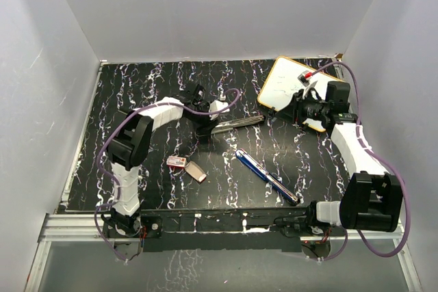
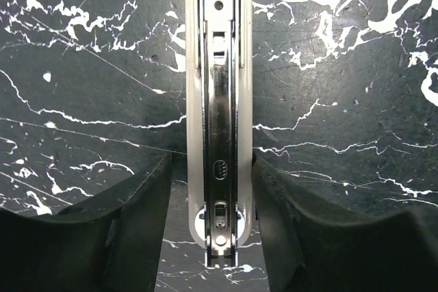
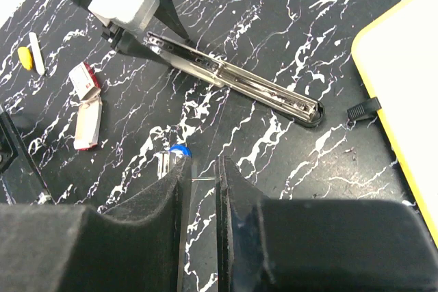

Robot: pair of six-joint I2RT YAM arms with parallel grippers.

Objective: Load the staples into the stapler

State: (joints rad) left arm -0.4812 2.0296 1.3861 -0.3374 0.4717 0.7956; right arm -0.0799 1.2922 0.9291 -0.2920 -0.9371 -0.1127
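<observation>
The stapler (image 1: 236,122) lies opened out flat mid-table, its white body and bare metal channel (image 2: 220,100) facing up. My left gripper (image 2: 212,158) straddles its near end: the right finger (image 2: 287,230) rests against the white side, while a slim gap shows beside the left finger (image 2: 137,230). The staples sit nearer the front, as a red box (image 1: 176,162) and a tan tray (image 1: 196,171), also seen as box (image 3: 83,76) and tray (image 3: 87,121). My right gripper (image 3: 203,169) hovers right of the stapler (image 3: 239,80), shut on a thin silvery strip that looks like a staple strip.
A blue stapler (image 1: 267,176) lies diagonally at the front centre, its tip (image 3: 179,150) just under my right fingers. A yellow-edged whiteboard (image 1: 287,83) lies at the back right, beneath my right gripper (image 1: 295,109). Walls close in the back and both sides.
</observation>
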